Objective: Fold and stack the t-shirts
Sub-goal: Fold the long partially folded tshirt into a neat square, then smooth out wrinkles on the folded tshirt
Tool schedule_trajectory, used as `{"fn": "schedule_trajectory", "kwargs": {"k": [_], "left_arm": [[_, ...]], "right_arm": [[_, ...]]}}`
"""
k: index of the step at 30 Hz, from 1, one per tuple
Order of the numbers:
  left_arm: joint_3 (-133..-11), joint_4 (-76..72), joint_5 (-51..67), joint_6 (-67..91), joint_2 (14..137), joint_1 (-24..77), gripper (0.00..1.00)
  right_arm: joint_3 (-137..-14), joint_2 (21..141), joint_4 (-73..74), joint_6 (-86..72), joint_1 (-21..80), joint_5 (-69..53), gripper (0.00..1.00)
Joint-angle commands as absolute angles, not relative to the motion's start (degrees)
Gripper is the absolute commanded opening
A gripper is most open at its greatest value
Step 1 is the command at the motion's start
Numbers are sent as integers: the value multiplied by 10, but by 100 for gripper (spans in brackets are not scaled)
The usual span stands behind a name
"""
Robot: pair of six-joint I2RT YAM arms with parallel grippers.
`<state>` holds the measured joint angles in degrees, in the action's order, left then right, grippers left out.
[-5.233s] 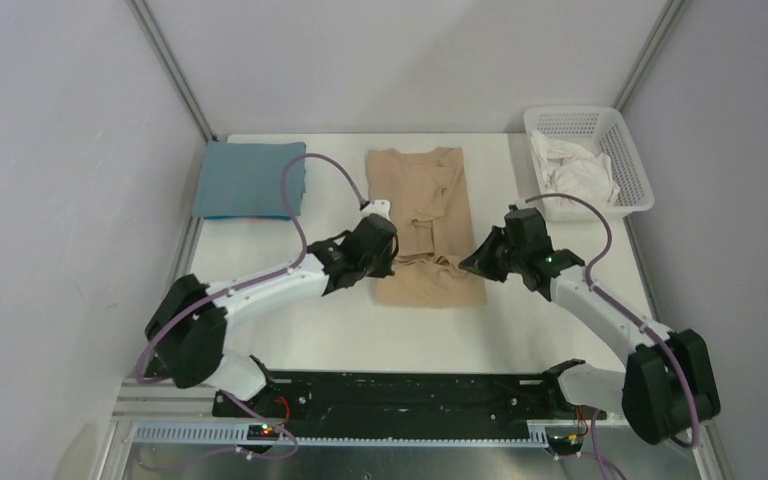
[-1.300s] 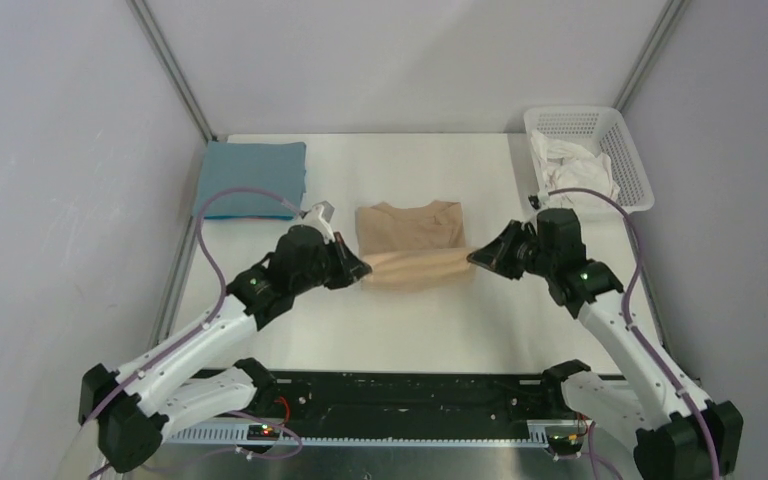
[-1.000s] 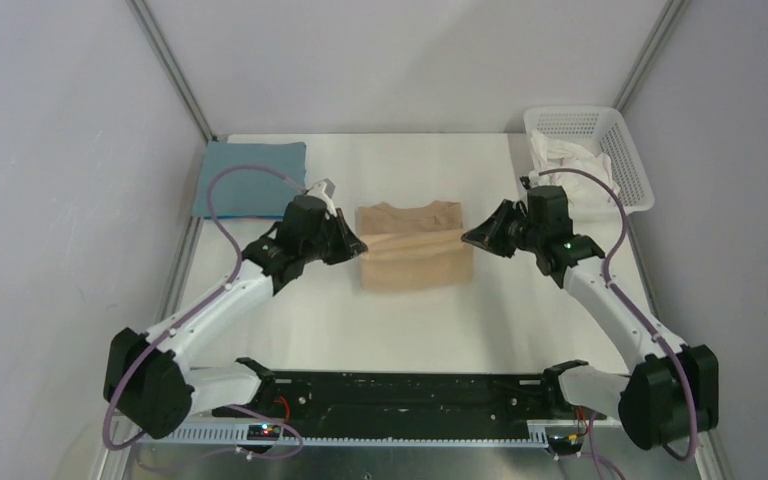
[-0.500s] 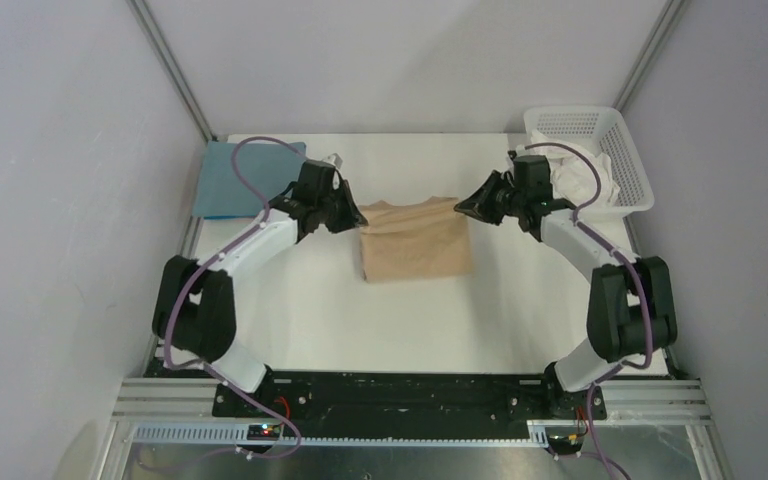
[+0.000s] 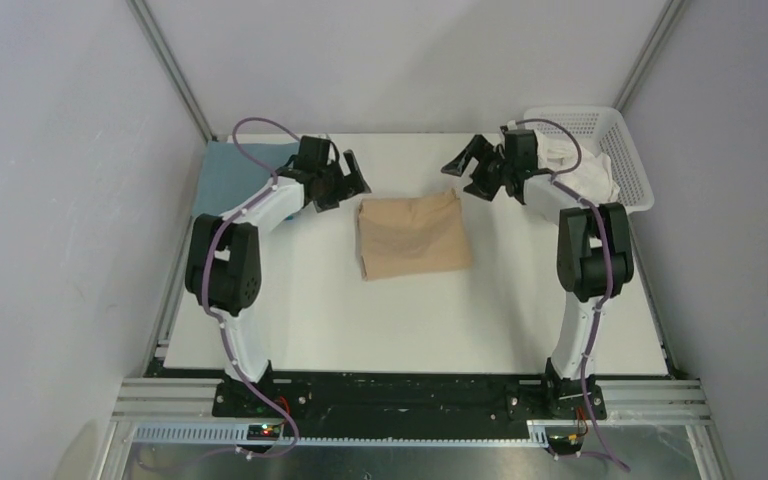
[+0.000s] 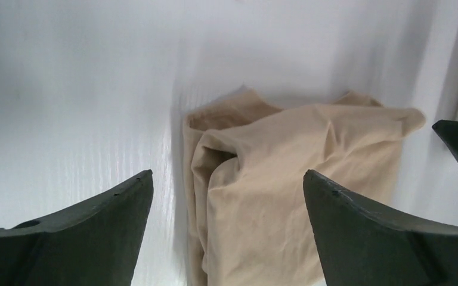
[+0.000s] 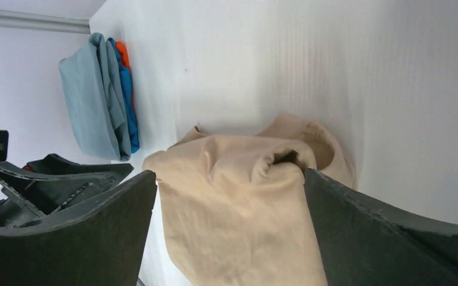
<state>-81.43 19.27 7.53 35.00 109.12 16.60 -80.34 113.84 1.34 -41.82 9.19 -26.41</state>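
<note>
Both jaws gape just beyond the folded tan t-shirt [image 5: 412, 236], not touching it.

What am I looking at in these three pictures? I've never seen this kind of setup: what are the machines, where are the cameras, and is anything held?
Two white robot arms are bolted at the near edge of the table, each ending in a two-finger gripper. The wide picture comes from a fixed camera above and behind them. The other two come from a camera on each wrist, so the dark shapes at the bottom belong to that arm's own gripper. A folded tan t-shirt lies mid-table and a folded teal t-shirt lies at the far left. The basket at the far right holds white cloth. The left gripper and right gripper are open near the tan shirt's far corners and hold nothing.
</note>
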Motion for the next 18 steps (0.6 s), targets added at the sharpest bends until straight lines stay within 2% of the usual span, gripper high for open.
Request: {"fn": "schedule_trajectory", "kwargs": {"k": [1, 4, 7, 12, 18], "left_arm": [[-836, 191, 74, 349, 1049, 164, 99], [-798, 190, 84, 344, 1012, 179, 100], [-782, 190, 108, 335, 1007, 206, 100], [-814, 188, 144, 337, 1061, 224, 100], [-891, 189, 84, 347, 1158, 218, 100]], "right_arm": [[-859, 1122, 54, -382, 93, -262, 99], [-790, 1063, 52, -377, 103, -231, 99], [-744, 1036, 36, -369, 127, -256, 99], [-732, 1073, -32, -390, 153, -305, 99], [-781, 1159, -102, -439, 135, -305, 99]]}}
